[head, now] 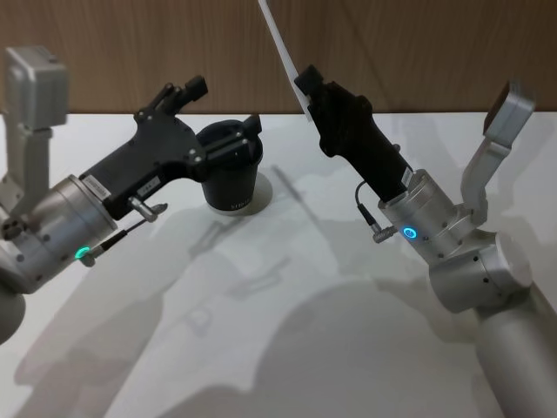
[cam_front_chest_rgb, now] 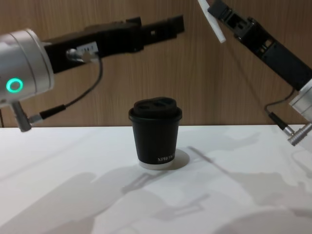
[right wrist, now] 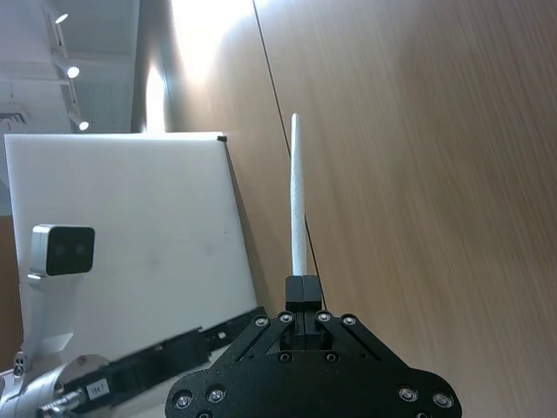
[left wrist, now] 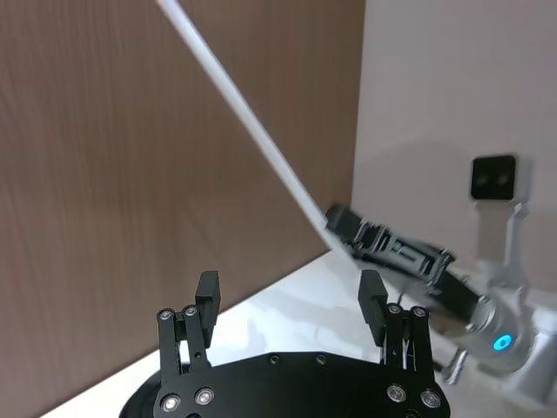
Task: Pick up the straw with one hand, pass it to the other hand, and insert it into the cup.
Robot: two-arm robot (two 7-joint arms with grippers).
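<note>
Head view took in a white desk [head: 287, 348] backed by a wood-panelled wall [head: 392, 52]. Both arms hung over its far half: the left gripper [head: 184, 89], fingers spread wide in the left wrist view, and the right gripper [head: 309, 80], well apart from it. The lidded cup [head: 231, 178] stood apparently near the desk's far edge, below the left gripper. The right gripper pinched the straw [head: 280, 39], which slanted up out of frame. Right wrist view gave its free tip, chest view its short stub below the jaws.
</note>
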